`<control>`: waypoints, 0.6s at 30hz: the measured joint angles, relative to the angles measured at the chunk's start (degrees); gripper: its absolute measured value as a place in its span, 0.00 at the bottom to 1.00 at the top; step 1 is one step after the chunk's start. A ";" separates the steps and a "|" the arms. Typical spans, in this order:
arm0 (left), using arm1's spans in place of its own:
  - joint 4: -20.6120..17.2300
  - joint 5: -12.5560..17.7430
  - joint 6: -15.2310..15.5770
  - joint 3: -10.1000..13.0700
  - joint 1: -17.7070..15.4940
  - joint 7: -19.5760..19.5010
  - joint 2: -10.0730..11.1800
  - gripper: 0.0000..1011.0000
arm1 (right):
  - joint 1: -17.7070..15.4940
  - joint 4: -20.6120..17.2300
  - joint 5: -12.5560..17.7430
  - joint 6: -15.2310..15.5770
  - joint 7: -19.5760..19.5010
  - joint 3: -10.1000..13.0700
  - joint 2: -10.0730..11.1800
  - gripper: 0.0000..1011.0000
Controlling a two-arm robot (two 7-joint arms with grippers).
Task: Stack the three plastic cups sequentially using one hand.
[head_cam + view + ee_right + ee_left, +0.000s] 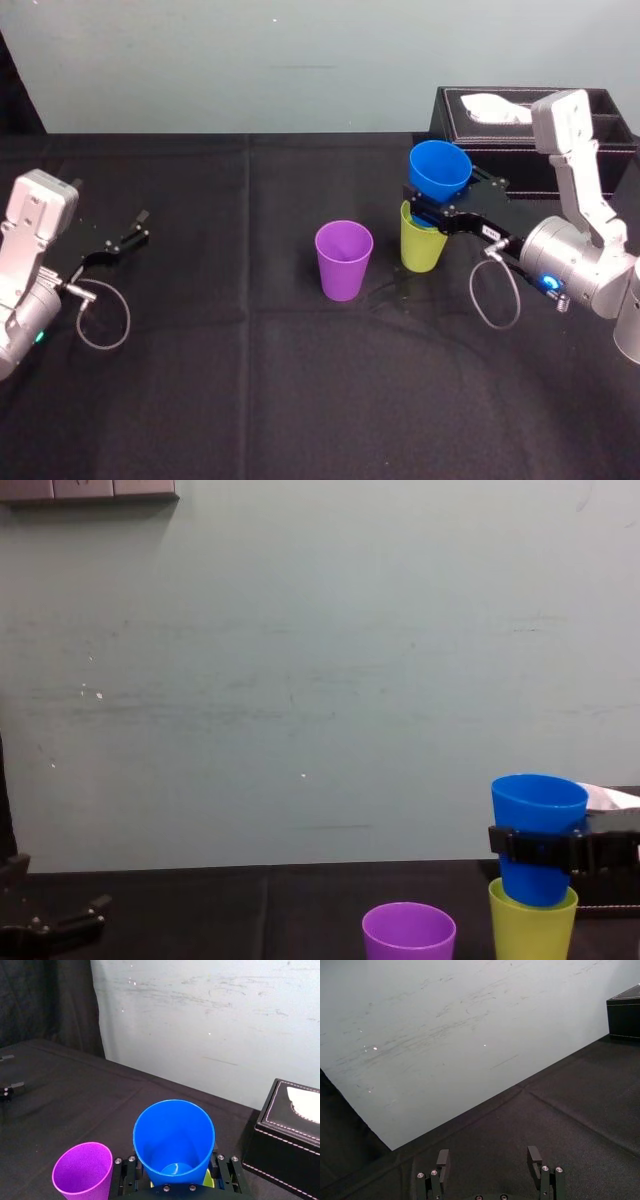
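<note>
bare black bench point(250, 390) in the near field. at near left the left gripper point(128, 238) is parked a hand's width above the cloth, well apart from the cups, its jaws standing apart with nothing between them, as the left wrist view confirms. toward the middle, the purple cup point(343, 260) stands upright and alone, mouth up. just to its right and slightly farther off stands the yellow-green cup point(422, 245), also upright. directly over it the right gripper point(428, 207), reaching in from the right, has its jaws clamped on the lower wall of the blue cup point(440, 168). in the chest view the blue base has entered the yellow-green mouth but is judged not fully seated. at far right, behind the cups, sits the black tissue box point(560, 125). the step in hand appears to be lowering blue into yellow-green, with purple left to stack. hazards: the jaws grip low on the blue cup, so further descent could bring them against the yellow-green rim and tip or slide that light cup toward the purple one. an off-centre or tilted entry could wedge the cups. releasing before seating could leave the blue cup leaning and liable to topple.
</note>
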 joint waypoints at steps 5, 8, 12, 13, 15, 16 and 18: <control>0.00 0.00 0.00 0.00 0.00 0.00 0.00 1.00 | 0.28 1.03 -0.61 -0.24 0.14 -0.20 -0.39 0.71; 0.00 0.00 0.00 0.00 0.00 0.00 0.00 1.00 | 0.48 1.77 -0.84 -0.37 0.15 -0.23 -0.71 0.71; 0.00 0.00 0.00 0.00 0.00 0.00 0.00 1.00 | 0.57 2.44 -0.84 -0.36 0.25 -0.05 -1.07 0.71; 0.00 0.00 0.00 0.00 0.00 0.00 0.00 1.00 | 0.58 2.53 -0.86 -0.35 0.27 -0.05 -1.11 0.71; 0.00 0.00 0.00 0.00 0.00 0.00 0.00 1.00 | 0.58 2.71 -0.90 -0.34 0.35 -0.06 -1.21 0.71; 0.00 0.00 0.00 0.00 0.00 0.00 0.00 1.00 | 0.58 2.94 -0.89 -0.32 0.64 -0.11 -1.31 0.71; 0.00 0.00 0.00 0.00 0.00 0.00 0.00 1.00 | 0.58 3.14 -0.85 -0.33 0.91 -0.16 -1.35 0.71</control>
